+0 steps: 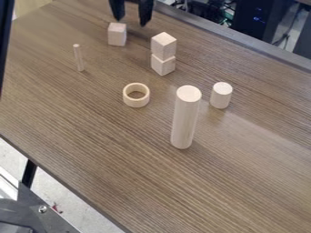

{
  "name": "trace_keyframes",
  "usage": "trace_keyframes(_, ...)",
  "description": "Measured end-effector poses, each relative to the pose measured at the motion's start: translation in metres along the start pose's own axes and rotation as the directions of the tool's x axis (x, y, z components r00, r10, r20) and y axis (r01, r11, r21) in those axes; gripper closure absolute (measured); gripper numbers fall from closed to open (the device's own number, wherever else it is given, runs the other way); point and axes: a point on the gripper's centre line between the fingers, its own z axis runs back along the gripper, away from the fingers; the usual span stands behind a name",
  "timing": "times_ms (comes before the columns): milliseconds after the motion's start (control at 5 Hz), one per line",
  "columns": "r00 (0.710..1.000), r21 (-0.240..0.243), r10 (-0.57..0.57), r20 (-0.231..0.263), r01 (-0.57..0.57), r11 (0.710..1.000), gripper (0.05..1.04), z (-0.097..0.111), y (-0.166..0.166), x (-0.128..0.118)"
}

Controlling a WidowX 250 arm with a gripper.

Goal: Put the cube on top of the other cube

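Pale wooden cube [164, 45] sits atop a matching lower cube [163, 65], and the black two-finger tool [132, 22], fingers apart, likely needs to grasp the separate cube below it.

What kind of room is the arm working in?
Probably a lab or workshop: a bare wood-look table, dark computer-like equipment with small blue lights, and loose cables beyond the table's edge.
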Motion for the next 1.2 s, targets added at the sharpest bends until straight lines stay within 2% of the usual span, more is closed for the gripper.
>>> trace_keyframes(200,0.999,0.048,0.038,0.013,-0.039,0.998,0.084,0.002,0.006,-0.007)
trace_keyframes(600,0.998,0.077,0.066,0.014,-0.067,0.995,0.084,-0.006,0.007,-0.019)
trace_keyframes(800,0.996,0.086,0.072,0.046,-0.076,0.993,0.114,0.006,0.007,-0.018)
trace_keyframes(1000,0.996,0.063,0.085,0.040,-0.088,0.994,0.384,0.004,0.006,-0.020)
trace_keyframes(1200,0.995,0.063,0.095,0.035,-0.097,0.993,0.554,0.004,0.009,-0.023)
